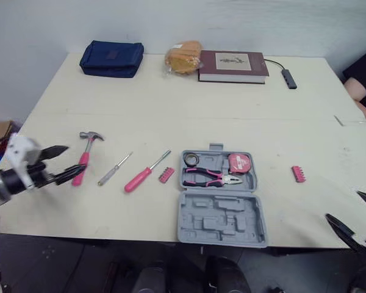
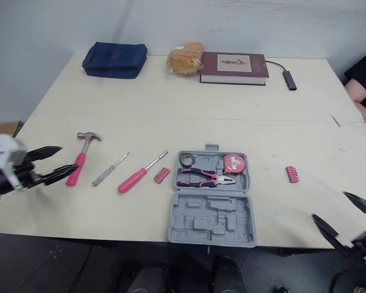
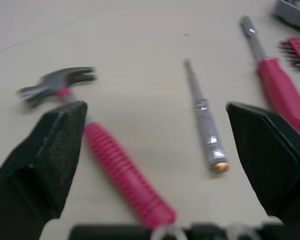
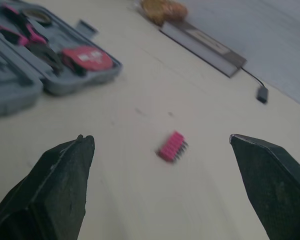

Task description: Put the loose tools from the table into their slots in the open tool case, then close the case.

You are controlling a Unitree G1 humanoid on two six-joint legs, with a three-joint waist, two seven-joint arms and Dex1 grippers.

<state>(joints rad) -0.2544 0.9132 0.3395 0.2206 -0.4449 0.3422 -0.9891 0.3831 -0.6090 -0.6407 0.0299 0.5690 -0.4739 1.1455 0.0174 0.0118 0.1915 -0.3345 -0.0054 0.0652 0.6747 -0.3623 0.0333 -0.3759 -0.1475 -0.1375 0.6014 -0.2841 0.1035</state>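
The grey tool case [image 1: 220, 198] lies open near the table's front edge, with pink pliers [image 1: 211, 177] and a pink tape measure [image 1: 239, 163] in its far half. Left of it lie a pink bit holder [image 1: 166, 176], a pink-handled screwdriver [image 1: 146, 171], a small silver screwdriver [image 1: 114, 169] and a pink-handled hammer [image 1: 85, 155]. Another pink bit holder [image 1: 299, 174] lies right of the case. My left gripper [image 1: 62, 163] is open just left of the hammer's handle [image 3: 122, 174]. My right gripper [image 1: 354, 217] is open at the table's front right edge, short of the right bit holder [image 4: 171, 146].
At the table's far edge sit a navy pouch [image 1: 112, 58], a bagged yellow item [image 1: 183, 57], a maroon book [image 1: 233, 66] and a cable adapter [image 1: 288, 79]. A person's arm [image 1: 363, 82] shows at the far right.
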